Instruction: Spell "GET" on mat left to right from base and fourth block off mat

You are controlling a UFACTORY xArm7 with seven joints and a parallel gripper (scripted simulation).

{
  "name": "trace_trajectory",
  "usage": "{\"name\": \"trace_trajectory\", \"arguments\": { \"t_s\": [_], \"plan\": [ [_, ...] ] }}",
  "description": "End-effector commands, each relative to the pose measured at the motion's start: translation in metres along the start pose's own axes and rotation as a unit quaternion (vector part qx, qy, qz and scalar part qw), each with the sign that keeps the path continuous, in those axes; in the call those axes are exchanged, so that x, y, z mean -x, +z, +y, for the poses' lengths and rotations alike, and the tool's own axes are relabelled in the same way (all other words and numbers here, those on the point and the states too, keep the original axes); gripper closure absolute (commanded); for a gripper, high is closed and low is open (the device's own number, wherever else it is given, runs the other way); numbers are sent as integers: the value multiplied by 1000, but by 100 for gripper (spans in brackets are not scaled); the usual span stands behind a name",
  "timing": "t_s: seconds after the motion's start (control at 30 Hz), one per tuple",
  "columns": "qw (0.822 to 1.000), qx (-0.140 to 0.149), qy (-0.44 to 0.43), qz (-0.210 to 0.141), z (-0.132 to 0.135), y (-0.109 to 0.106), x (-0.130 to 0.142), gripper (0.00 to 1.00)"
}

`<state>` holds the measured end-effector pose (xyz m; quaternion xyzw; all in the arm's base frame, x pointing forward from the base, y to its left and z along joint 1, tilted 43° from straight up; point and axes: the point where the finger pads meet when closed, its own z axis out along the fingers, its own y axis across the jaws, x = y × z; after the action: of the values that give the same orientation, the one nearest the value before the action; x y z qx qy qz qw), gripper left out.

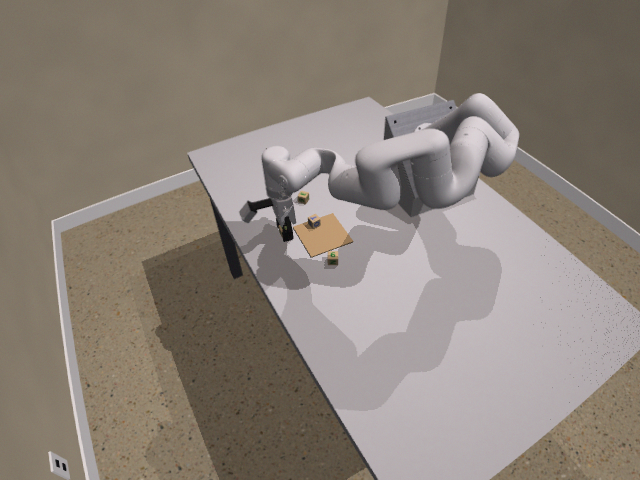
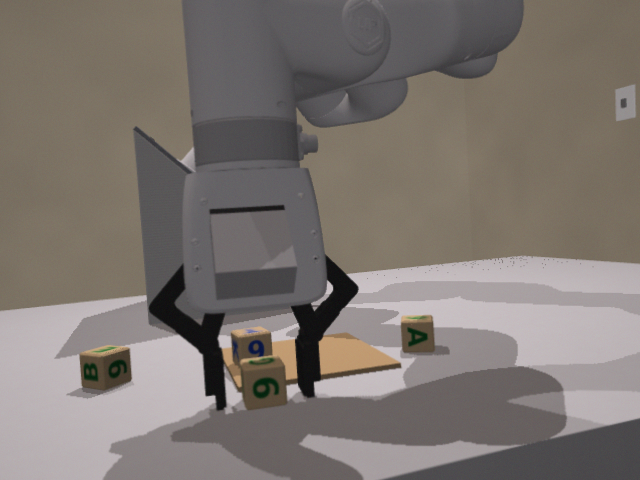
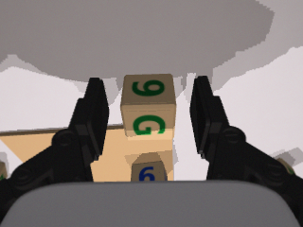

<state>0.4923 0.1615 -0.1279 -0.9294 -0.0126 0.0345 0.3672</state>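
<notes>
While the gripper (image 2: 263,397) is standing spread and gripping nothing, the G block (image 2: 263,383) is sitting between its two fingers, untouched, at the one mat's (image 2: 351,359) edge. Of four blocks, a blue-lettered block (image 2: 251,343) is lying behind, on the mat, and two green-lettered blocks are flanking.

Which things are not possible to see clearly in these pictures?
- Top view: block letters too small to read.
- Top view: G block hidden behind the open tool.
- Exterior view: top letters of the left block and A block seen edge-on.
- Wrist view: mat block cut off by the tool body; side blocks cut by the edges.
</notes>
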Motion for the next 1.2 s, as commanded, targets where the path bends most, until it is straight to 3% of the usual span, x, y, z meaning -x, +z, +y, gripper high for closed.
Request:
{"name": "trace_trajectory", "arguments": {
  "t_s": [0.0, 0.57, 0.6, 1.13, 1.17],
  "plan": [
    [1000, 1, 0, 2, 1, -2, -2, 36],
    [1000, 1, 0, 2, 1, -2, -2, 36],
    [1000, 1, 0, 2, 1, -2, -2, 53],
    [1000, 1, 0, 2, 1, -2, -2, 53],
    [1000, 1, 0, 2, 1, -2, -2, 73]
  ]
}}
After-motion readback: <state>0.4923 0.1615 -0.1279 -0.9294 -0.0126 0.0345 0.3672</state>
